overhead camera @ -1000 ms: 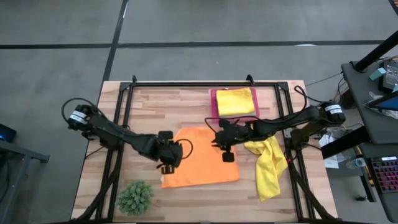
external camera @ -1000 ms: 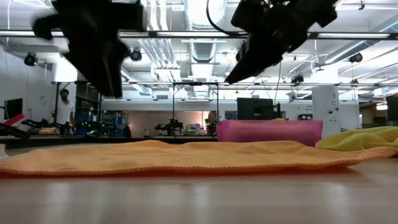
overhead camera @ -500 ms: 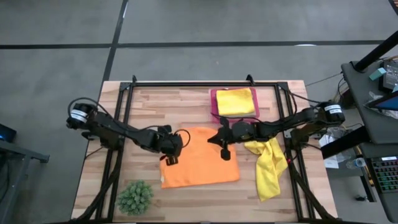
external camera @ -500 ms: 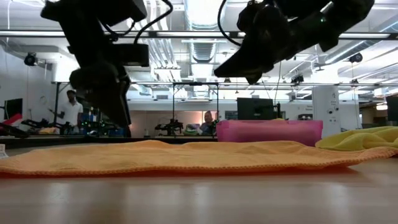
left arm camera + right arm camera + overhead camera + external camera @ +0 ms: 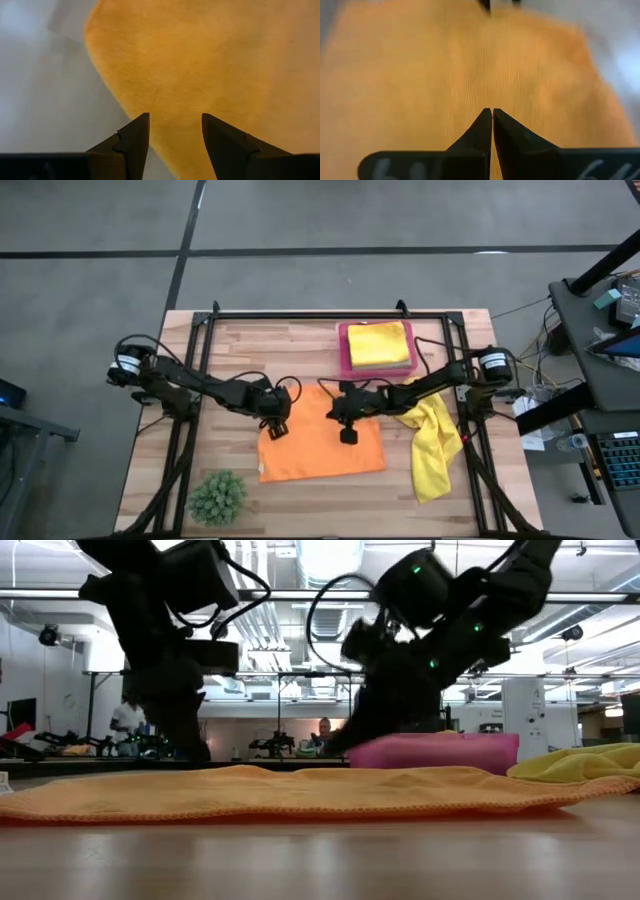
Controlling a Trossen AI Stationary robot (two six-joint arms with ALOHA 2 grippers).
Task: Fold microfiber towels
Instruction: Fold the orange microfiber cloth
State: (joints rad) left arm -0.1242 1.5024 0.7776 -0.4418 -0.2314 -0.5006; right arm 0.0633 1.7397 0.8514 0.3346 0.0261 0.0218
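The orange towel (image 5: 322,438) lies spread flat on the table; in the low view (image 5: 300,790) it shows as a low band. My left gripper (image 5: 277,423) is open and low over its left edge, one finger over the wood and one over the cloth (image 5: 210,60). My right gripper (image 5: 333,400) is shut and low over the towel's far part (image 5: 470,65). A folded yellow towel (image 5: 378,343) lies in the pink tray (image 5: 343,352). A second yellow towel (image 5: 432,445) lies crumpled at the right. My left gripper touches nothing. My right gripper has its shut fingertips (image 5: 485,120) pointing slantwise down at the orange towel's far part; I cannot tell whether they touch the cloth.
A spiky green plant ball (image 5: 217,497) sits at the near left corner. A black frame (image 5: 330,313) runs along the table's far edge and sides. In the low view people show in the room behind the table (image 5: 128,720).
My left gripper has gone toward the far edge and down, to the orange towel's left edge. My right gripper has gone toward the table's left and down, over the towel's far part. The towel has stayed flat.
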